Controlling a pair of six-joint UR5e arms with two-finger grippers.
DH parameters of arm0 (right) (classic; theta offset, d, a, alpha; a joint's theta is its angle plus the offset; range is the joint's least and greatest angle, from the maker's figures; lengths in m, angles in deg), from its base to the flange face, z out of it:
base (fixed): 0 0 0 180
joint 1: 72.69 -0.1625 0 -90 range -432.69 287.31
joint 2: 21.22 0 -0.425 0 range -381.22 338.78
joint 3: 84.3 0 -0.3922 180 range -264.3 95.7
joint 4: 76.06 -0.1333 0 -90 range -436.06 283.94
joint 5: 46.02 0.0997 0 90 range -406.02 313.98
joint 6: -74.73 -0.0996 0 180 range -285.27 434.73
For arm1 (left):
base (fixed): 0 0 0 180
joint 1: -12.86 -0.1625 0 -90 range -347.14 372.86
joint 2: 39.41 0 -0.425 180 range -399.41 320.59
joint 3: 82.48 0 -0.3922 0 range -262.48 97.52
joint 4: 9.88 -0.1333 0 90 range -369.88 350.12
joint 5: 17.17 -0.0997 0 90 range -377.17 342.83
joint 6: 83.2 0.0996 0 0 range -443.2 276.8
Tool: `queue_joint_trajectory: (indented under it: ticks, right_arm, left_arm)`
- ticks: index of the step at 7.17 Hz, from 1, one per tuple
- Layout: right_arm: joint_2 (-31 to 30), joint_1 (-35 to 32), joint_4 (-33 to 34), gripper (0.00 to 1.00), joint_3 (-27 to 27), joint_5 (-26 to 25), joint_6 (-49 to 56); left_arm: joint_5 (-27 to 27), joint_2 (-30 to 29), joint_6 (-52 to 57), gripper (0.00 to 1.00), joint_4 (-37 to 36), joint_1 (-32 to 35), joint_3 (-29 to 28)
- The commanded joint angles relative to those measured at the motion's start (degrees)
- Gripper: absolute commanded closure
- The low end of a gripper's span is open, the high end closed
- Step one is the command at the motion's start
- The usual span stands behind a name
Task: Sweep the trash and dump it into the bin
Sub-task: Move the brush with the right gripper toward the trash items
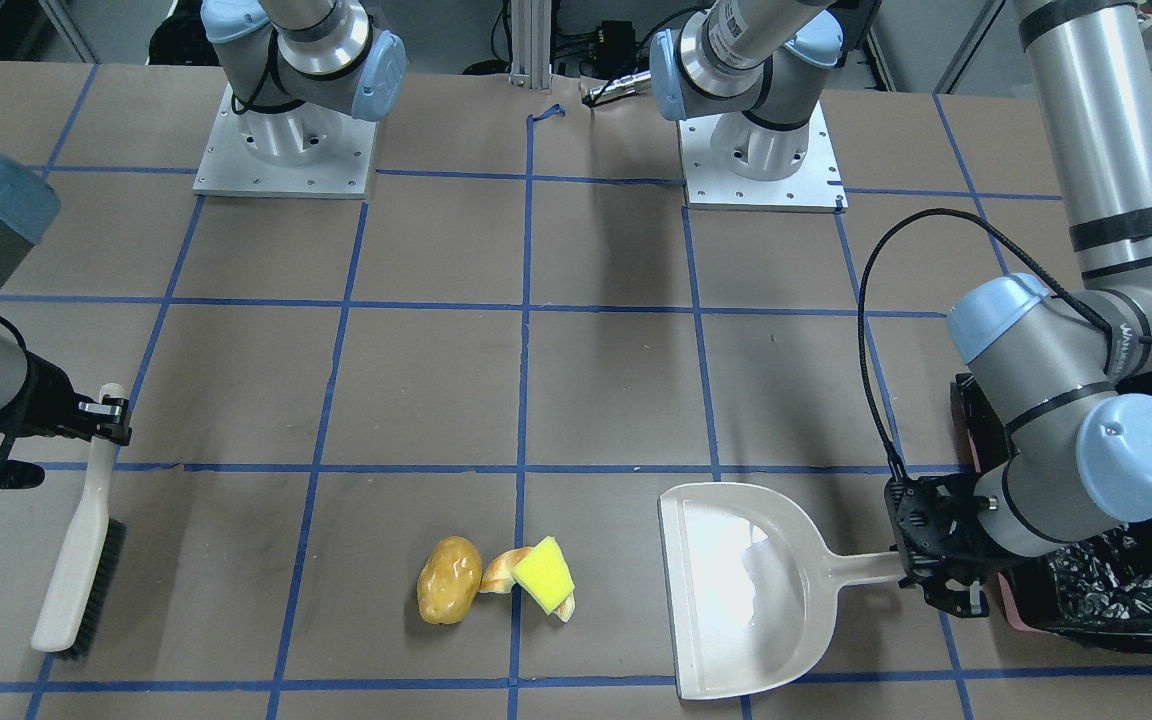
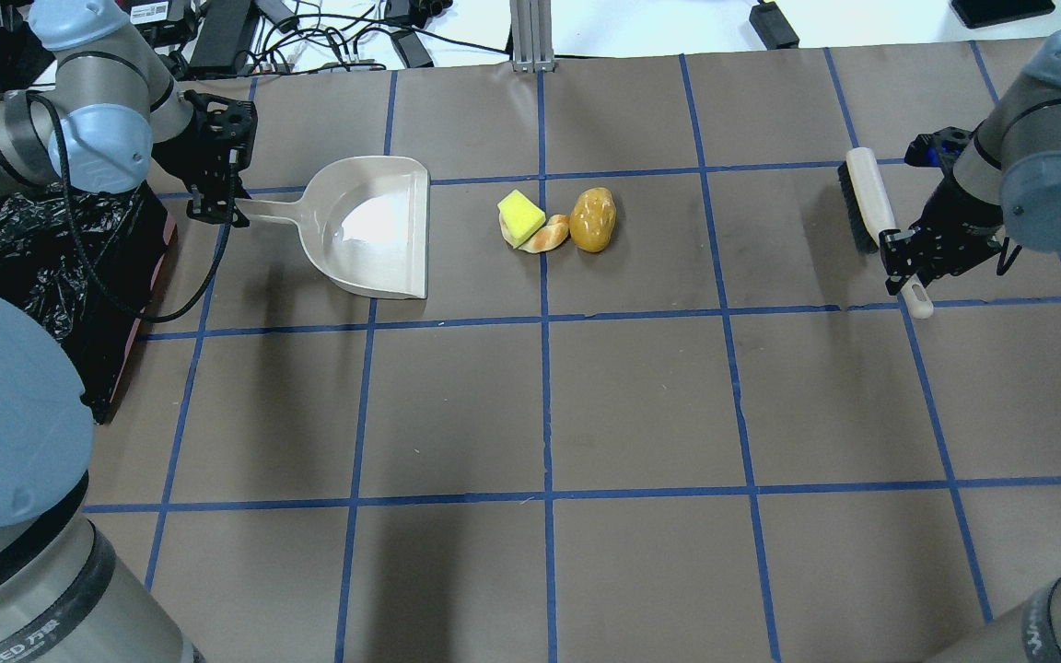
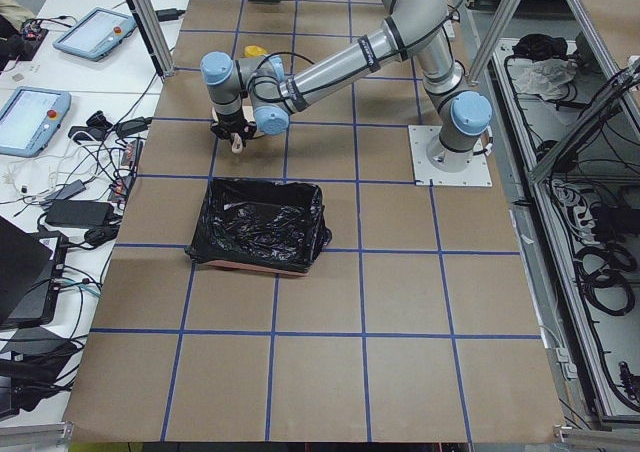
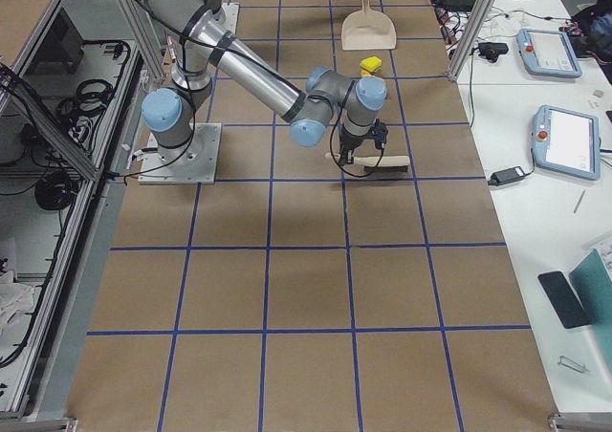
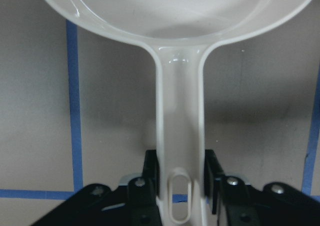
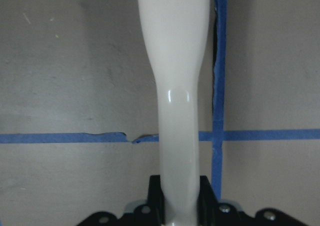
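The trash lies together mid-table: a potato (image 1: 448, 580), a croissant piece (image 1: 500, 570) and a yellow sponge wedge (image 1: 543, 573) that leans on the croissant. My left gripper (image 2: 217, 207) is shut on the handle of the cream dustpan (image 2: 374, 230). The pan's open edge faces the trash, about a hand's width away. The black-lined bin (image 2: 42, 267) stands just to the left of this gripper. My right gripper (image 2: 899, 253) is shut on the handle of the cream brush (image 2: 867, 198), well off to the trash's other side.
Blue tape lines grid the brown table. The two arm bases (image 1: 284, 150) stand at the table's robot side. The left arm's black cable (image 1: 871, 330) loops above the dustpan handle. Brown table surface lies between the brush and the potato.
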Motion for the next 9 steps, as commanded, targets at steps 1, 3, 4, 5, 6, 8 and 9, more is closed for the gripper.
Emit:
queue_joint_trajectory:
  ticks: [1,3,4,5,6,8,9]
  right_arm:
    - [-0.25,-5.32,-5.22,1.0,-4.88,2.13,-2.34]
    - [0.27,-12.52,-4.73,1.0,-5.61,5.81,-11.11]
    - [0.62,-15.0,-4.81,1.0,-5.53,6.09,-16.28]
    - [1.67,-17.8,-4.72,1.0,-5.61,7.92,-21.2]
    - [2.38,-20.53,-3.42,1.0,-5.7,9.59,-25.95]
    - [3.78,-24.23,-2.71,1.0,-5.7,9.61,-32.73]
    - [4.22,-26.16,-1.66,1.0,-5.7,9.61,-34.94]
  left_arm:
    - [-0.48,0.18,0.1,0.93,0.05,0.24,0.04]
    - [-1.27,0.1,0.1,0.93,0.05,0.67,0.04]
    - [-1.27,0.1,0.19,0.95,0.05,1.03,-0.05]
    - [-1.27,0.1,0.19,0.95,0.05,1.03,-0.05]
    - [-1.62,0.1,0.19,0.95,0.05,1.03,-0.05]
    - [-2.15,0.01,0.1,0.95,0.05,1.2,0.04]
    - [-2.15,0.01,0.1,0.95,-0.04,1.29,-0.05]
